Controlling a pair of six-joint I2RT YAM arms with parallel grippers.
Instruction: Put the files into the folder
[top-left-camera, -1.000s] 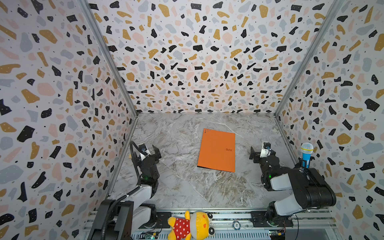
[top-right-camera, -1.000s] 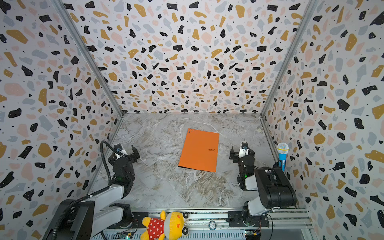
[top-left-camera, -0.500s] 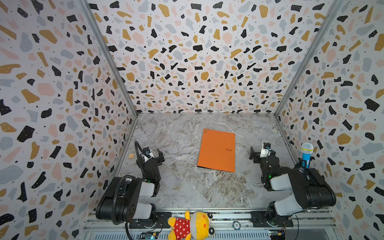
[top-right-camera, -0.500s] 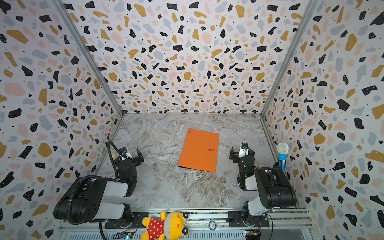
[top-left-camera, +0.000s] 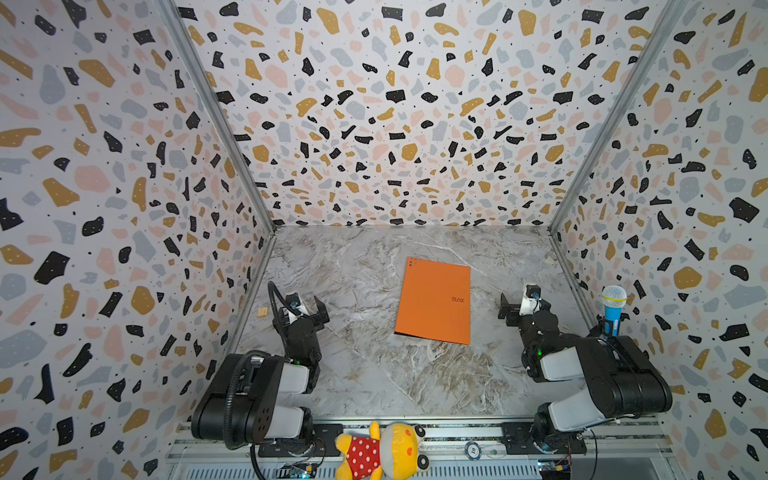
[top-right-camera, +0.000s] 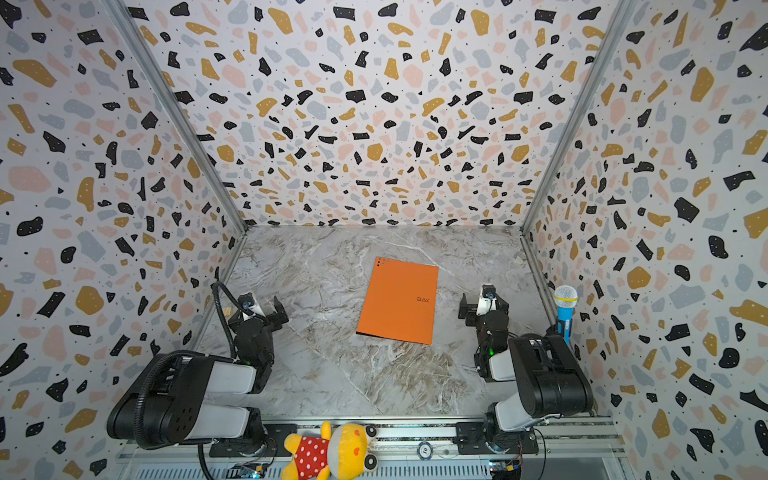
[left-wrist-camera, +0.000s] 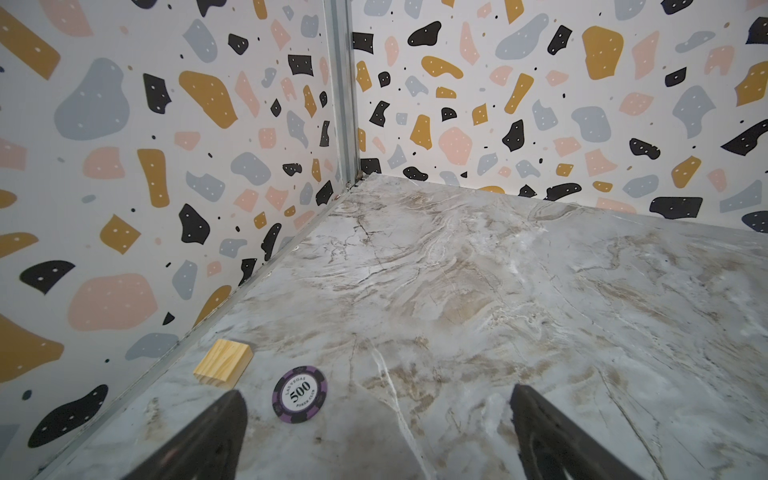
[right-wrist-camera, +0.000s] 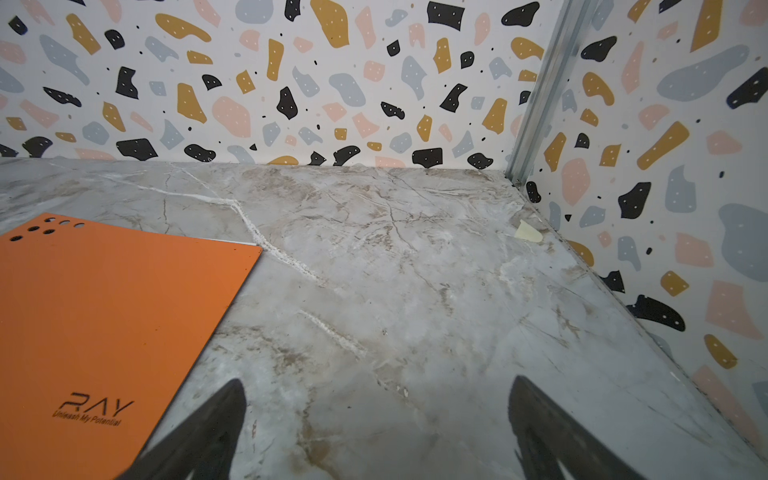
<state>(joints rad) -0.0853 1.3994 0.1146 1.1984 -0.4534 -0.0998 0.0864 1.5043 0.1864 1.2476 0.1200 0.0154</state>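
Table (top-left-camera: 374, 374): folder (top-left-camera: 434, 301) shut, no files out. My left arm just folded home; left end effector (top-left-camera: 304, 305), right end effector (top-left-camera: 519, 302) spread wide, empty. Done, I reckon.

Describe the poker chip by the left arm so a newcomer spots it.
Follow the marble table to its edge along the left wall, just ahead of the open left gripper. Two things lie there, apart: a wooden block nearer the wall and the poker chip beside it. The chip is the flat round purple disc with a white centre reading 500; the block is tan and square-edged.
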